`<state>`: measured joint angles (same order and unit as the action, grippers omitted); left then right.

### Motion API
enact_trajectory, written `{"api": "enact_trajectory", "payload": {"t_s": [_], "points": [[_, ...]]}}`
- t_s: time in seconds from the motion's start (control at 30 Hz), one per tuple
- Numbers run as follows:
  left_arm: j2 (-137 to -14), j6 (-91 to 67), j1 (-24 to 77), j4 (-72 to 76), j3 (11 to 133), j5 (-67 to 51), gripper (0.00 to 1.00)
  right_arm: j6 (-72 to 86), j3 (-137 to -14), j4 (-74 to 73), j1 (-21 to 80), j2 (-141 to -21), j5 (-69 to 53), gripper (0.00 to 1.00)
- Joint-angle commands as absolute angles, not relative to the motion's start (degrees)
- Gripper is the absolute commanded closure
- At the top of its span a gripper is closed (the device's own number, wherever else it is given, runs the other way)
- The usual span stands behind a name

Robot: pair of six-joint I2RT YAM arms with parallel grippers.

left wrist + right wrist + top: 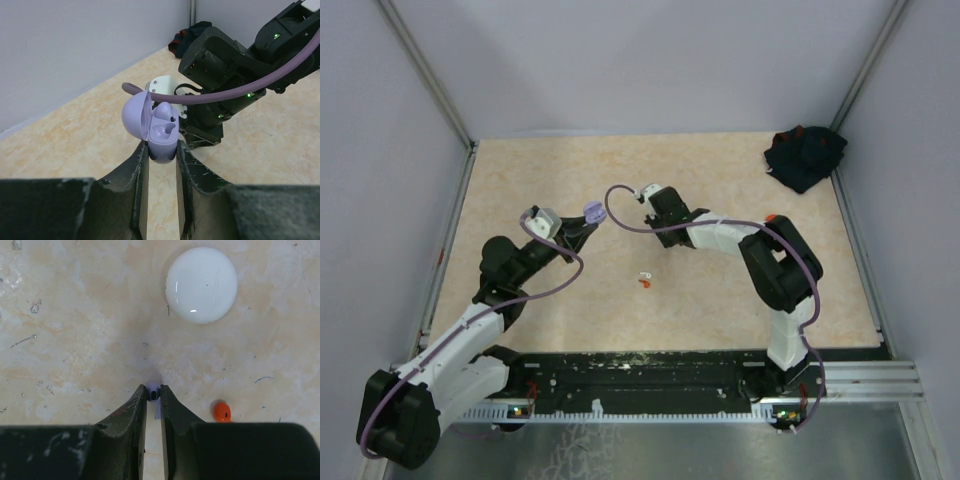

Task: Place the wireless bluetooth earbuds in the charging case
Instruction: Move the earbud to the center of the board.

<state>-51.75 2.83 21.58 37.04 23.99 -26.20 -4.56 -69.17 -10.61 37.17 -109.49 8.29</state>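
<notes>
1. Grip, right: the right gripper (153, 393) has its fingers drawn together on the purple earbud (151, 388), which sits low at the table (75, 340), pinched at the very tips.
2. Grip, left: the left gripper (162, 148) is clamped on the base of the case (162, 134). It holds the case off the table with the lid swung open to the left and the moulded wells facing the right arm.
3. Other items: an orange earbud (221, 411) lies loose just right of the right fingers. A white disc (201, 284) lies farther off, apart from both.
4. Handling, judged: the earbud looks very light, rigid, smooth and rounded. It will likely slip or twist under a tip pinch, and may spring away if squeezed hard. The best hold is probably across its widest part, leaving the end that enters the well free.
5. Handling, case: a glossy hard shell, so the pads could slide on its curved sides. The hold on the lower half keeps the hinge and wells clear.
6. Seating, judged: the well is shaped, so the earbud's orientation will matter more than force.
7. Writing: no brand, label or lettering can be read on the case, earbuds or disc.
</notes>
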Motion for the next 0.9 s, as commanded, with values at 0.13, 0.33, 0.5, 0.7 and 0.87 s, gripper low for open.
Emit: {"api": "enact_trajectory", "payload": {"t_s": [0.13, 0.33, 0.5, 0.7, 0.87], "points": [[-51.4, 2.5, 21.2, 37.7, 25.8, -27.1, 1.0, -6.2, -70.6, -10.8, 39.4, -108.7, 16.6, 0.89], [-51.2, 2.4, 21.1, 37.8, 25.7, -27.0, 1.0, -6.1, -67.4, -12.5, 42.7, -106.8, 27.3, 0.9], [-50.4, 2.6, 21.0, 37.7, 25.5, -25.1, 1.0, -4.4, -64.5, -13.6, 46.8, -107.9, 39.1, 0.9], [-48.7, 3.1, 20.8, 36.9, 24.8, -19.2, 1.0, -1.2, -62.4, -14.4, 51.4, -110.3, 46.8, 0.88], [-48.1, 3.6, 20.7, 36.7, 24.7, -17.5, 1.0, 1.3, -63.2, -16.9, 54.6, -112.0, 47.6, 0.86]]}}
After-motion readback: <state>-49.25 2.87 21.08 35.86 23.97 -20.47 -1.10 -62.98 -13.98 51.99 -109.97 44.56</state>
